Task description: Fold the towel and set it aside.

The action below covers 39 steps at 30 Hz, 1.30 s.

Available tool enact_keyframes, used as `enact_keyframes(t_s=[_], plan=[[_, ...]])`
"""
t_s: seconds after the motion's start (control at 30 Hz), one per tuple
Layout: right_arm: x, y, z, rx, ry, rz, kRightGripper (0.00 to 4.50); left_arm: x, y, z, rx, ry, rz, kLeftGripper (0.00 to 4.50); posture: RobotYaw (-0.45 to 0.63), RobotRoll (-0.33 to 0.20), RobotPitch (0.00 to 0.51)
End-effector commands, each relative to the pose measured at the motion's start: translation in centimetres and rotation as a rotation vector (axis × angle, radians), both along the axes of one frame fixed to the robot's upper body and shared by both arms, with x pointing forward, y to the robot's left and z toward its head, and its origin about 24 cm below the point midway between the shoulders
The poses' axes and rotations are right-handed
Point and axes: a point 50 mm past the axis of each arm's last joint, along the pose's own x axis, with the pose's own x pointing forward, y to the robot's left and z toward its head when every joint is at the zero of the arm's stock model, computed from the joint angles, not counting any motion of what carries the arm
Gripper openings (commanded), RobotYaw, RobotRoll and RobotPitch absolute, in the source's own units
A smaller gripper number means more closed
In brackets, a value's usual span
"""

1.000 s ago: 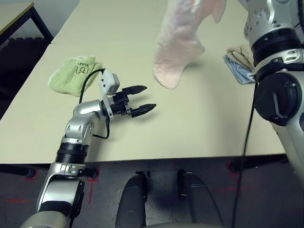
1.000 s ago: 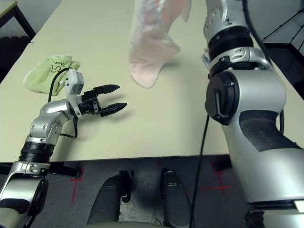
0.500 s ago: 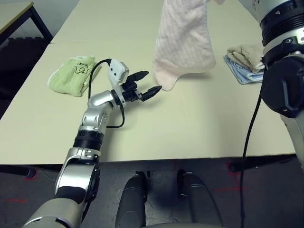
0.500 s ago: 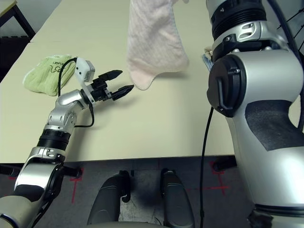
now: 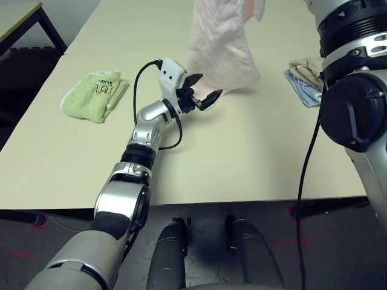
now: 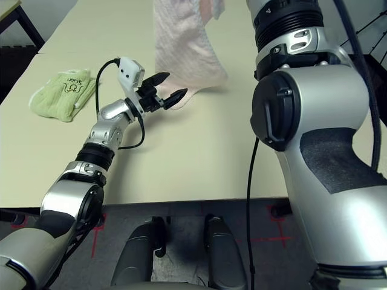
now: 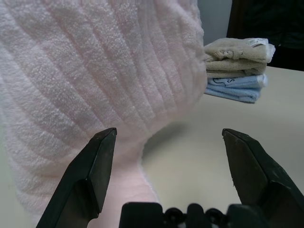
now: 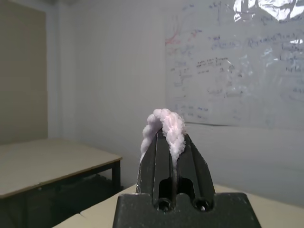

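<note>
The pale pink ribbed towel [image 5: 221, 45] hangs from above over the table's middle, its lower end brushing the tabletop. My right gripper [image 8: 172, 142] is raised high and shut on the towel's top edge, a pink tuft [image 8: 165, 124] pinched between its fingers. My left gripper [image 5: 202, 92] is stretched forward and open, its fingertips right at the towel's lowest corner. In the left wrist view the towel [image 7: 95, 76] hangs just ahead of the spread fingers [image 7: 95, 161], with nothing between them.
A light green towel with printed lettering [image 5: 95, 94] lies at the table's left. A folded beige towel on a light blue one [image 7: 237, 66] sits at the right. A dark-framed side table [image 5: 24, 18] stands at the far left.
My left arm has reached forward and to the right, up to the towel's lower corner. The hanging towel has swung and shifted slightly left. Both grippers kept their states.
</note>
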Motion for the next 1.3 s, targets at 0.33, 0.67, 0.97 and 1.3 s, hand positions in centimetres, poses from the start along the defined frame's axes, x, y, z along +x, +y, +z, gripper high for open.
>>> enact_keyframes(t_s=[0.33, 0.67, 0.97, 1.3], plan=[[-1.0, 1.8, 0.9, -0.006, 0.004, 0.051, 0.02, -0.1, -5.1, 1.5, -0.233, 0.195, -0.055, 4.50, 0.06, 0.000, 0.188], [-1.2, 1.9, 0.8, -0.015, 0.011, 0.058, 0.02, 0.6, -8.4, 3.2, -0.384, 0.348, 0.018, 4.50, 0.03, 0.000, 0.181], [-1.6, 1.9, 1.0, -0.014, 0.010, 0.075, 0.02, 1.8, -8.3, 3.1, -0.376, 0.398, 0.205, 4.50, 0.03, 0.000, 0.174], [-1.5, 1.5, 0.7, -0.018, 0.022, 0.064, 0.00, 2.5, -7.0, 3.4, -0.485, 0.426, 0.318, 1.95, 0.02, 0.000, 0.175]])
